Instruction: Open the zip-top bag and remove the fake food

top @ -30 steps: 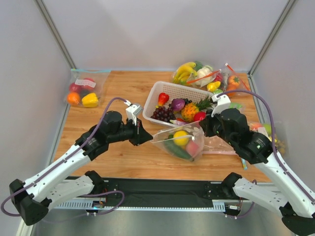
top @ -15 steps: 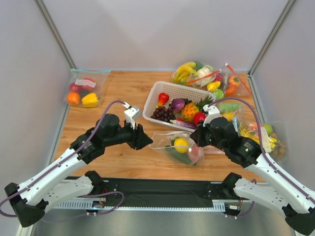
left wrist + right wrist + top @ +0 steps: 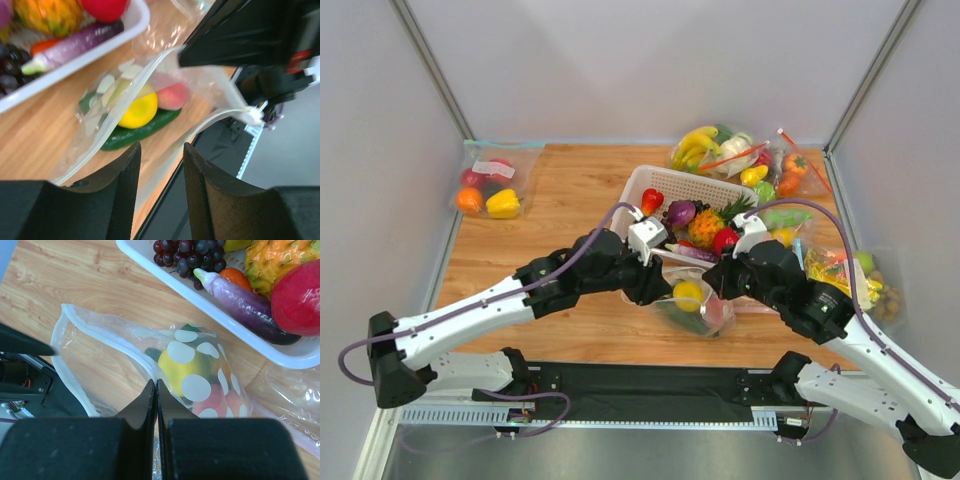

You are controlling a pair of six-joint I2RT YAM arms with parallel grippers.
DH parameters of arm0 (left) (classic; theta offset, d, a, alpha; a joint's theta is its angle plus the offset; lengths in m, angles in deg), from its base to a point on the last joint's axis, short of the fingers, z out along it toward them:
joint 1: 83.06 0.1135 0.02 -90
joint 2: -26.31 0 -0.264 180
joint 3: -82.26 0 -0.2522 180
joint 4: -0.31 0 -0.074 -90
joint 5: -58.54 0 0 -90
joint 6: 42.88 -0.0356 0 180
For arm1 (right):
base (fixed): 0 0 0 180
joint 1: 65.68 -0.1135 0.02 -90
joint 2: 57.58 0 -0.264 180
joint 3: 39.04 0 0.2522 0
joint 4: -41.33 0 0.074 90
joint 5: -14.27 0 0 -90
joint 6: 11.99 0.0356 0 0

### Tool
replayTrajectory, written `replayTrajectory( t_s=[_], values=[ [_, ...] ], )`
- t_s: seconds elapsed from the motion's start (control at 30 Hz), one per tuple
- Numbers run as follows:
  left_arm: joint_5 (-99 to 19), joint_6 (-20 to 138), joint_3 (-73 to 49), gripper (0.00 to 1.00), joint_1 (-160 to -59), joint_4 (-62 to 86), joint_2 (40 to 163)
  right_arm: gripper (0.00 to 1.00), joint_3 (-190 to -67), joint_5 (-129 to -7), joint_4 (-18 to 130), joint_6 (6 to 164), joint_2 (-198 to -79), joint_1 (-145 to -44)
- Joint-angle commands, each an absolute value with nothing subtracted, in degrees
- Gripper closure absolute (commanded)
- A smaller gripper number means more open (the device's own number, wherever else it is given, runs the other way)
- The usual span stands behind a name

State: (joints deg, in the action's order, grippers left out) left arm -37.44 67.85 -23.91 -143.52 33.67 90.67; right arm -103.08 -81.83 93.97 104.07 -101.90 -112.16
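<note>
The zip-top bag (image 3: 692,302), clear with whitish dots, lies on the table in front of the basket with its mouth open. Inside are the yellow fruit (image 3: 688,293), green cucumber (image 3: 678,318) and pink peach (image 3: 716,311). My right gripper (image 3: 712,283) is shut on the bag's upper rim (image 3: 150,371) and holds it up. The fruit (image 3: 182,371) and peach (image 3: 220,401) show just beyond. My left gripper (image 3: 658,290) is open at the bag's mouth. In the left wrist view (image 3: 160,152) the lower rim (image 3: 210,122) runs just ahead of its fingers, with the fruit (image 3: 138,107) and cucumber (image 3: 142,132) beyond.
The white basket (image 3: 642,192) with grapes, pineapple and an eggplant stands right behind the bag. Filled bags lie at the back right (image 3: 730,150), at the right (image 3: 850,272) and at the back left (image 3: 492,180). The table's front edge is close below the bag.
My left arm has swung right, from just left of the bag to its open mouth. The right gripper lowered the bag slightly and still holds its rim.
</note>
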Motion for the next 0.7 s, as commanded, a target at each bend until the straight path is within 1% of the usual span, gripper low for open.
replayTrajectory(
  t_s=[0.0,0.23,0.4,0.57,0.67],
  values=[
    [-36.03,69.71,-24.57,0.54,-144.57,30.25,92.83,1.00,-102.64,-82.32,92.71,105.16,-100.12,-112.52],
    [-31.64,69.80,-26.94,0.51,-145.02,27.18,94.95,1.00,-100.53,-81.00,92.97,106.39,-97.93,-112.87],
    [-31.64,70.50,-27.29,0.49,-145.02,22.79,99.15,1.00,-99.65,-81.17,93.06,107.27,-97.14,-113.93],
    [-33.83,71.91,-26.86,0.49,-145.28,20.06,104.61,1.00,-99.73,-81.26,92.97,107.45,-96.52,-114.37],
    [-34.27,72.52,-26.85,0.49,-146.07,19.35,105.49,1.00,-99.91,-81.53,92.89,107.36,-96.43,-114.45]
  ],
)
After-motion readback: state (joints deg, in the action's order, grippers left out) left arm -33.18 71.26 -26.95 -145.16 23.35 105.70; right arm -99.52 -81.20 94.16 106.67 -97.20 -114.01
